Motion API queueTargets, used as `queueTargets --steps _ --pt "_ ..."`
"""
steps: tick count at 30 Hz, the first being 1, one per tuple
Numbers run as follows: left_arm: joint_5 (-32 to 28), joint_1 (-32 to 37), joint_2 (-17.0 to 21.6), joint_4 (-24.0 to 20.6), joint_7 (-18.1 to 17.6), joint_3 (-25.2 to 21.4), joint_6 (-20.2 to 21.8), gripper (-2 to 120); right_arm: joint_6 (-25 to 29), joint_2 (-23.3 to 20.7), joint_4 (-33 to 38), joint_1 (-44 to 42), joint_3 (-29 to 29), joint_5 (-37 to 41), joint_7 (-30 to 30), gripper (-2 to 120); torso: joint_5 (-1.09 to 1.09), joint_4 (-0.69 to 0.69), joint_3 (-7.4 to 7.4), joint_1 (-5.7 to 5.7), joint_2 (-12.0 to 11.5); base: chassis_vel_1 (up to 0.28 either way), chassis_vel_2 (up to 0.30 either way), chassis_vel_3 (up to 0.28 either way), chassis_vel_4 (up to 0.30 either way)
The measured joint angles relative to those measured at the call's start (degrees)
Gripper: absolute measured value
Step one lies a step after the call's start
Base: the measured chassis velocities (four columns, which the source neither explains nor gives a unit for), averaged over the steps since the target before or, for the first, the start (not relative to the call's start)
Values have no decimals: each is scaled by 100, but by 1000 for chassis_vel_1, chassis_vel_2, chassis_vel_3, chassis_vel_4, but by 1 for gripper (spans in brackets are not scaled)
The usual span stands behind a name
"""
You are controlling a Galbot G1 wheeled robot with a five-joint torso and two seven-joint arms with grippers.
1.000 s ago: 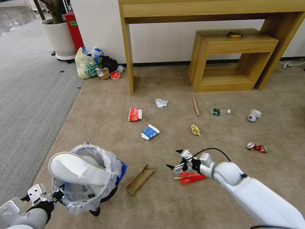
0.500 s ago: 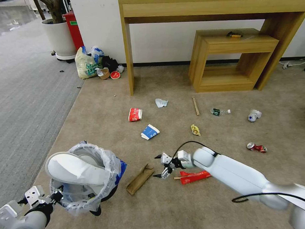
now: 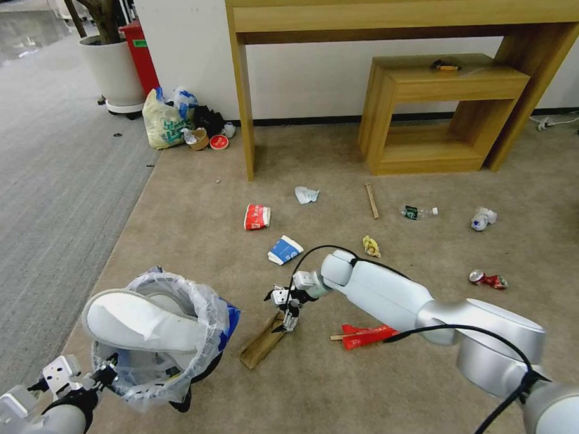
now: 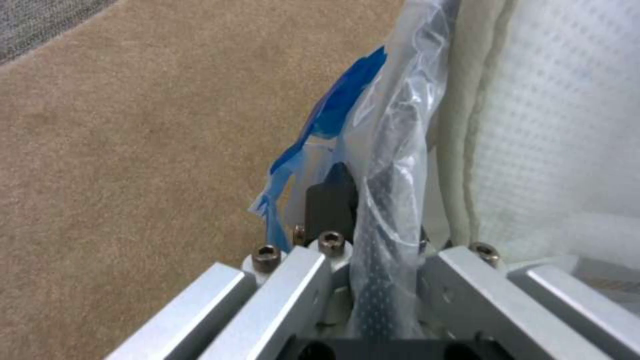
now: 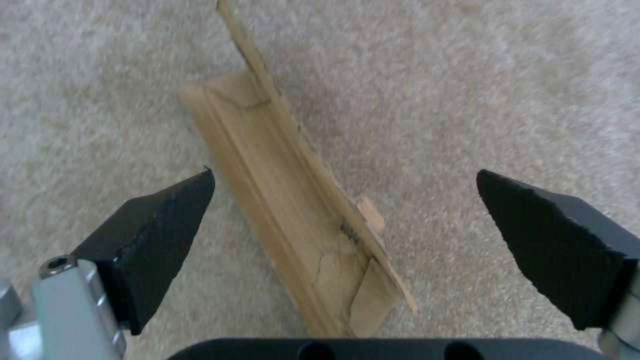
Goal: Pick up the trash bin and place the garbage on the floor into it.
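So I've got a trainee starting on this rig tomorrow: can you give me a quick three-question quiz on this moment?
1. True or false: the right gripper is shut on the red wrapper.
2. Which piece of garbage lies between the right jaws in the right wrist view? A) the can B) the cardboard C) the blue cup
3. Fill in: the left gripper grips the bin by its ____.

Key
1. False: its jaws are open, above the cardboard, with the wrapper on the floor beside it.
2. B
3. Rim, through the plastic liner; a white slipper sticks out of the bin.
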Motion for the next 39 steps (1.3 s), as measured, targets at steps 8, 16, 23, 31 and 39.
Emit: queueTargets --steps 8,16,23,31,39 --pt "94 -50 -69 18 31 36 0 0 -221 387 -415 32 296 -585 -526 100 0 -1 0 0 0 0 0 0 0" --pt "114 -102 -85 100 34 37 0 0 -227 761 -852 -75 532 -1056 -441 100 0 0 0 0 0 0 0 0 0" --pt "157 -101 -103 115 79 17 0 0 -266 986 -1180 -162 616 -1269 -148 99 0 0 0 -1 0 0 0 0 0" --pt "160 -105 -90 139 95 -3 0 0 -304 1164 -1498 -230 826 -1470 106 80 0 0 0 -1 0 0 0 0 0" --pt "165 -156 -107 163 108 21 0 0 -345 1176 -1657 -307 858 -1472 291 57 1 0 0 0 0 0 0 0 0"
